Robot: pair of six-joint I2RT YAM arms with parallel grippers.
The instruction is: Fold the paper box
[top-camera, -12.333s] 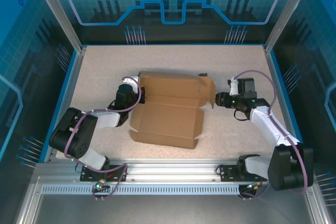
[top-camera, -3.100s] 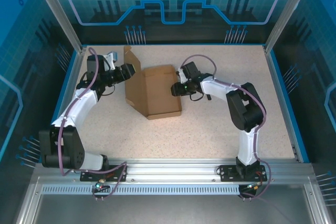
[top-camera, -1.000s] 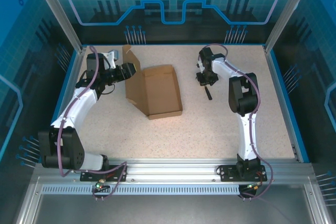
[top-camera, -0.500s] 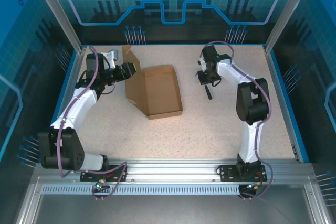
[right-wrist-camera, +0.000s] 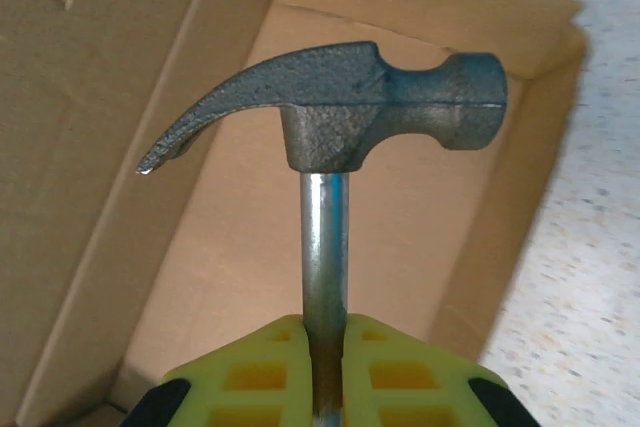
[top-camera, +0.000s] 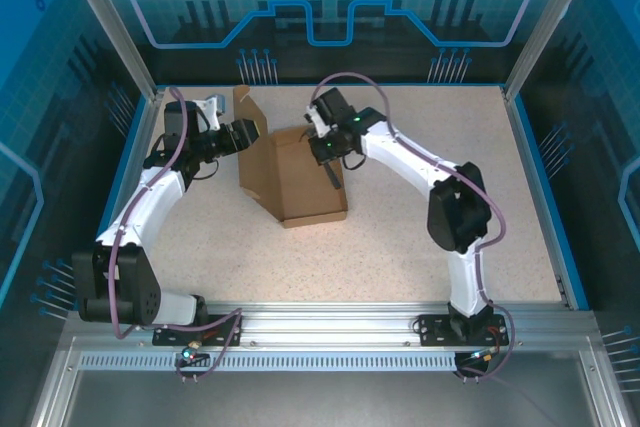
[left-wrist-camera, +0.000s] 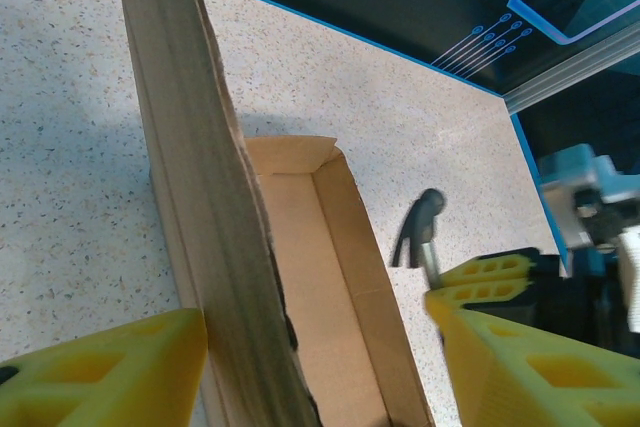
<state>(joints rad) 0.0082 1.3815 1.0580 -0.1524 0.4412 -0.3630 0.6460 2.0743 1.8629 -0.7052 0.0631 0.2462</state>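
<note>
Top external view, where the box is: the paper box (top-camera: 305, 182) is sitting left of the frame's centre on the speckled table (top-camera: 429, 266), with its shallow tray facing up.
Long axis: the tray is running from the upper part of the frame toward the lower, leaning a little to the lower right. Its short ends are facing the far and near edges of the table.
Lid panel: it is standing upright along the tray's left long edge, and its far corner is reaching toward the upper left.
Left gripper (top-camera: 248, 133): the fingers (left-wrist-camera: 110, 367) are spread wide. In the left wrist view the lid's edge is passing between them, lying against the lower-left one and well apart from the other — bracing it, not clamping it.
Right gripper (right-wrist-camera: 325, 372): the fingers are pinching the steel shaft of a small dark hammer (right-wrist-camera: 340, 107). The head is hanging over the inside of the tray, and the claw is pointing to the left of the right wrist frame.
Risk, lid: because nothing is squeezing the panel, a nudge could tip it off the finger and let it fall shut or flop outward.
Risk, hammer: coming down, the head could be catching a tray wall and crushing it, or shoving the light box sideways — and the lid could be closing on the hammer.
</note>
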